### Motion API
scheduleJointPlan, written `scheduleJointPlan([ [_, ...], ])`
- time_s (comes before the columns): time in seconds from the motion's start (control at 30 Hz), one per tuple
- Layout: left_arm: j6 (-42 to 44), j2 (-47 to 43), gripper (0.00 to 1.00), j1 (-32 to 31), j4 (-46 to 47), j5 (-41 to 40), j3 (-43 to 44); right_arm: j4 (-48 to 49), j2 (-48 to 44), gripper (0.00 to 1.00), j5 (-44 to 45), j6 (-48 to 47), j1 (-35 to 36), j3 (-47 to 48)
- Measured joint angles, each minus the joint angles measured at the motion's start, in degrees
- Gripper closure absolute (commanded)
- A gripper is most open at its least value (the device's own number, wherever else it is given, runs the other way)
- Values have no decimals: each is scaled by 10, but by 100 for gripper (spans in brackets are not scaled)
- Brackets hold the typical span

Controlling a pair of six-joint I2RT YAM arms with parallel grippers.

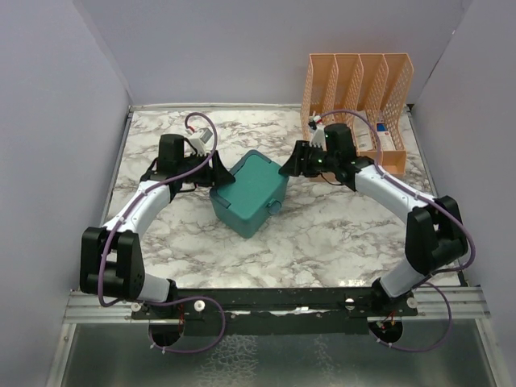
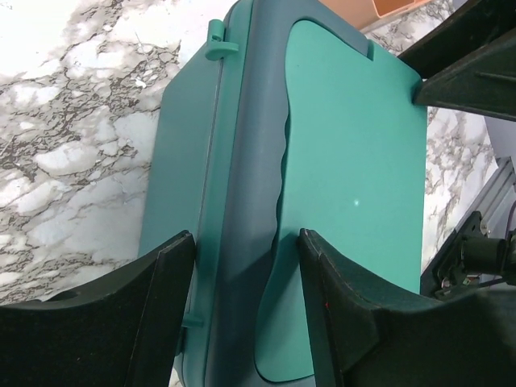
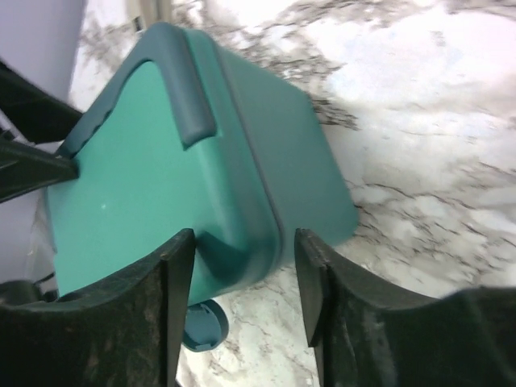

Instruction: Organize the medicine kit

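Note:
The medicine kit [image 1: 250, 193] is a teal box with its lid closed, standing skewed in the middle of the marble table. Its round front latch [image 1: 276, 207] faces near right. My left gripper [image 1: 216, 175] is open at the box's left end. In the left wrist view the gripper [image 2: 246, 278] has its jaws straddling the lid's edge [image 2: 347, 161]. My right gripper [image 1: 288, 167] is open at the box's far right corner. In the right wrist view the gripper [image 3: 244, 278] frames that corner [image 3: 242, 201], and the latch [image 3: 201, 322] shows below.
A tall orange mesh file organizer [image 1: 359, 81] stands at the back right, just behind my right arm, with small white boxes [image 1: 387, 133] in it. Grey walls close in the table [image 1: 339, 234] on three sides. A metal rail [image 1: 274, 302] runs along the near edge.

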Motion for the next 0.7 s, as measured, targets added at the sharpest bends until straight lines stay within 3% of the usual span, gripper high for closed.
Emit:
scheduleJointPlan([
  [0.13,5,-9,45,-1,-3,-3,-5,-22,-47,33,68,29,4,-20],
  [0.3,13,-15,45,-1,-5,-6,-9,-8,-167,30,122,79,3,-105],
  [0.47,16,-17,46,-2,-4,-7,-11,51,-238,29,103,141,4,-209],
  [0.7,16,-18,46,-2,0,-13,-13,158,-250,30,47,221,11,-337],
])
